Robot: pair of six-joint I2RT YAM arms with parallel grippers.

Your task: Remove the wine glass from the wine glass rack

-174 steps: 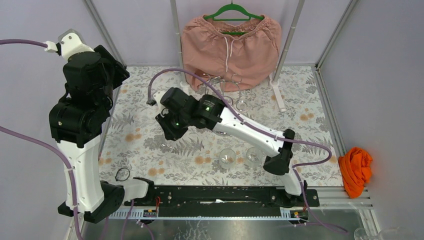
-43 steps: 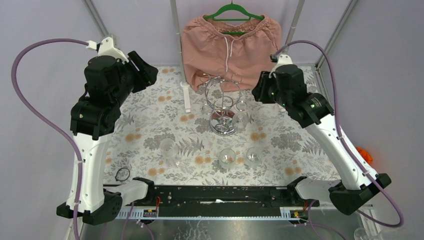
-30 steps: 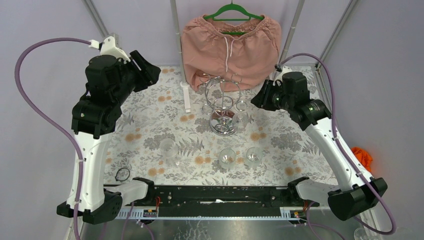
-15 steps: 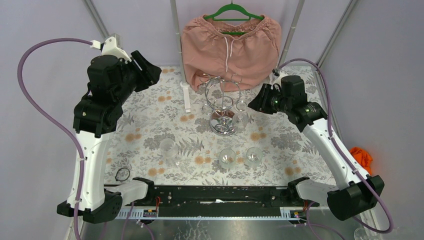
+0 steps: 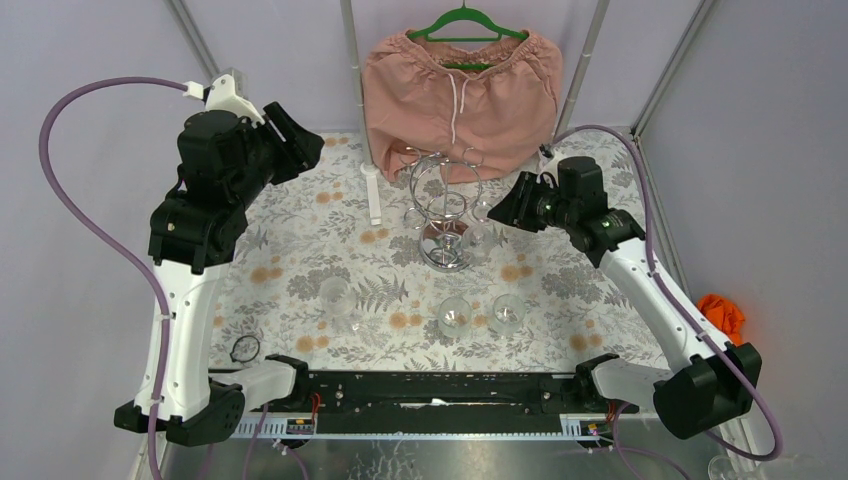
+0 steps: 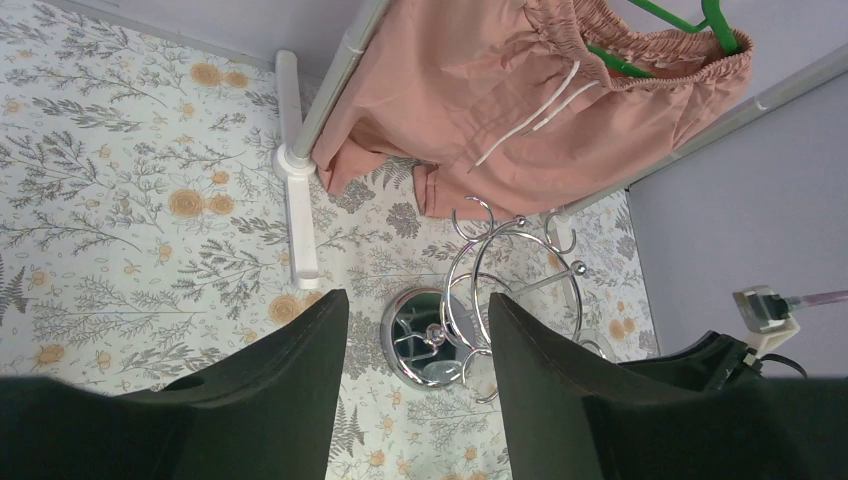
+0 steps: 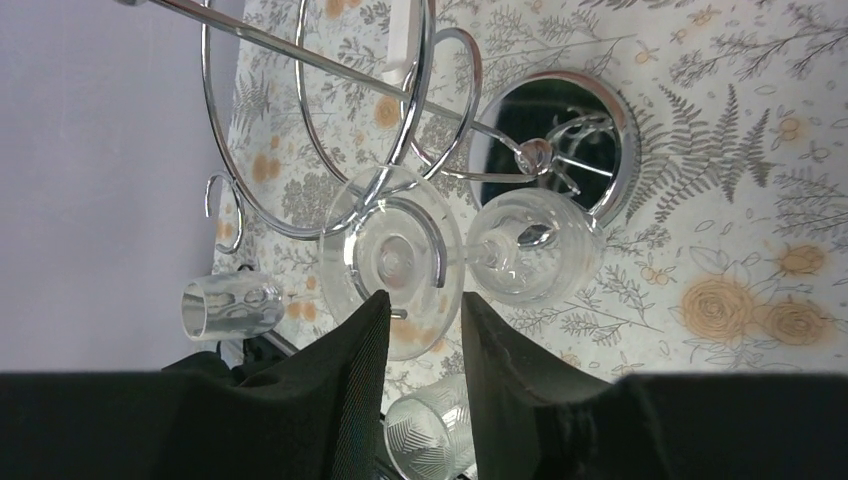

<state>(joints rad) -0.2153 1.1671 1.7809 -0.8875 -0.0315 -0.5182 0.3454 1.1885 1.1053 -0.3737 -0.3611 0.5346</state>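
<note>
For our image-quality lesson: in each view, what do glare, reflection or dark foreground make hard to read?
Top external: clear glasses fade into the floral cloth. Left wrist: fingers read featureless black. Right wrist: the mirror base of the wine glass rack doubles its wires.

A clear wine glass (image 7: 535,248) hangs bowl-down from the upright chrome wine glass rack (image 5: 445,246).

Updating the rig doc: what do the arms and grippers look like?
Both match. The left arm and right arm have white links, bulky black joint housings and black bases. The left cable and right cable are purple and run to the wrists. The left gripper and right gripper each have two broad matte black fingers with blunt tips. No markings are legible.
</note>
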